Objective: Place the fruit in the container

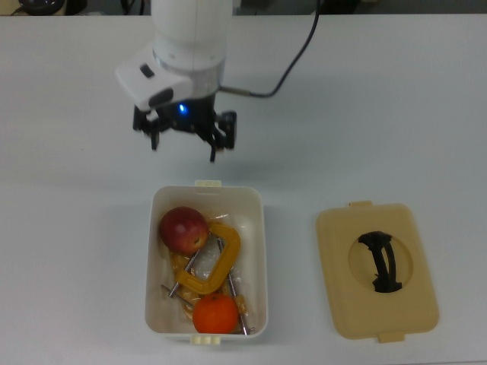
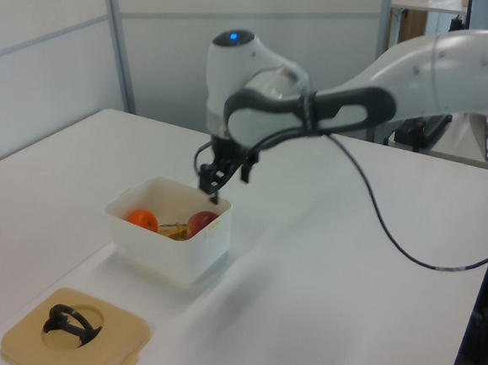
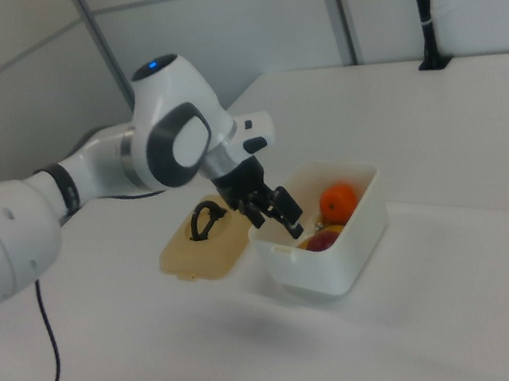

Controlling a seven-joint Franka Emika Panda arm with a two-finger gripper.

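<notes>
One white desk (image 1: 68,228) carries everything. Near its front edge in the top view sits the container (image 1: 263,251), with the tan lid (image 1: 377,270) beside it. Inside lie yellow clamps (image 1: 217,262), the apple (image 1: 183,229) and the orange (image 1: 214,314). Beyond the container's far end hangs the gripper (image 1: 185,141), fingers apart and empty.

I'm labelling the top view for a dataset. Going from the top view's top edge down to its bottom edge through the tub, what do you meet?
gripper → apple → yellow-orange clamps → orange, the last three inside the white tub.
</notes>
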